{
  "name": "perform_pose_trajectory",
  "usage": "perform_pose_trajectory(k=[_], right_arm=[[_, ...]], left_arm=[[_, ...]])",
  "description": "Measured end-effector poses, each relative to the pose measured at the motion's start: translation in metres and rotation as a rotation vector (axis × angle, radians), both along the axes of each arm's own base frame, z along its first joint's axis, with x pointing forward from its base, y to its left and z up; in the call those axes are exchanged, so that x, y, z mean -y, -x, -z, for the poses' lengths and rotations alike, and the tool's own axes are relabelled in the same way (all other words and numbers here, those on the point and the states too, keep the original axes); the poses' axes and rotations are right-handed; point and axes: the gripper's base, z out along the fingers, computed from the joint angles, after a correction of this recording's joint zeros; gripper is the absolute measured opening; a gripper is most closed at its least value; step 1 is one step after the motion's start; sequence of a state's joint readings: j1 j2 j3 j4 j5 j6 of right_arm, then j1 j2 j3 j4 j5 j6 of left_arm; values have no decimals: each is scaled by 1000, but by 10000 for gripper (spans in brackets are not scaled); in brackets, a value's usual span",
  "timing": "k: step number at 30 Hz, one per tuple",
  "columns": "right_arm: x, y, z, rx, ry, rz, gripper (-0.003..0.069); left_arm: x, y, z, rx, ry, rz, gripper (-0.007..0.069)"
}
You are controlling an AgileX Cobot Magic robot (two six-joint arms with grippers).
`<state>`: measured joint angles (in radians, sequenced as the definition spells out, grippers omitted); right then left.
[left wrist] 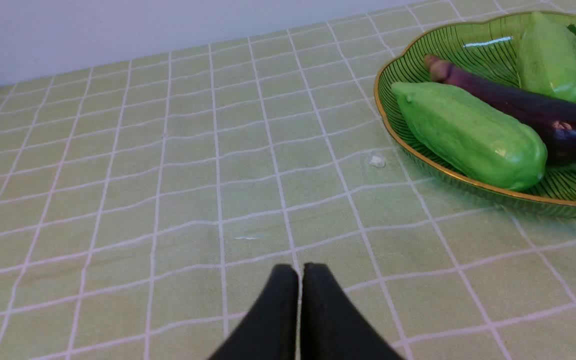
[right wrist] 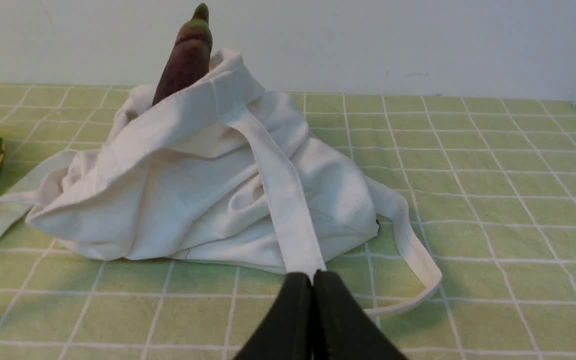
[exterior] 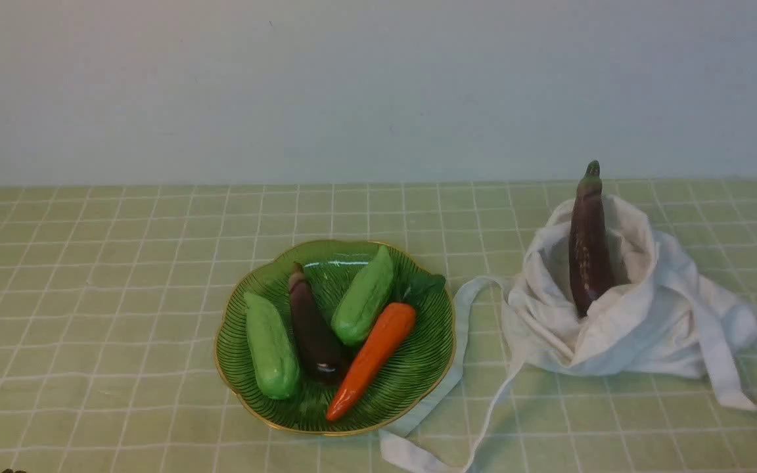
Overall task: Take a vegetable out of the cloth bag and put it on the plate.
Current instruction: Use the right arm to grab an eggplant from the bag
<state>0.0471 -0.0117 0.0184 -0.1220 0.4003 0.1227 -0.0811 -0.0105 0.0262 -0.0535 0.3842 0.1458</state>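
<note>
Well, one long purple eggplant [exterior: 589,243] with a green tip stands up in the white cloth bag [exterior: 648,315] on the worktop [exterior: 122,295]. Near it, one green plate [exterior: 418,378] holds four things: two green gourds [exterior: 272,355], one dark eggplant [exterior: 313,328] and one orange carrot [exterior: 375,355]. The left jaws and the right jaws are pressed tight together, holding nothing.

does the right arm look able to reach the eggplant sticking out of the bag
Probably yes: the eggplant pokes up clear of the cloth bag, nothing over its top. The right gripper is shut, so it must open first.
</note>
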Motion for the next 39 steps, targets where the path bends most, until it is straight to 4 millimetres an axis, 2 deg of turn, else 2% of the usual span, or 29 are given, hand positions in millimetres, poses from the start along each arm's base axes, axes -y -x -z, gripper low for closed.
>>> perform_pose_trajectory(k=[34,39], right_arm=[[0,0,0,0,10,-2,-15],[-3,-2,-4,69,-87,-17,-15]], left_arm=[[0,0,0,0,0,0,-5],[0,0,0,0,0,0,-5]])
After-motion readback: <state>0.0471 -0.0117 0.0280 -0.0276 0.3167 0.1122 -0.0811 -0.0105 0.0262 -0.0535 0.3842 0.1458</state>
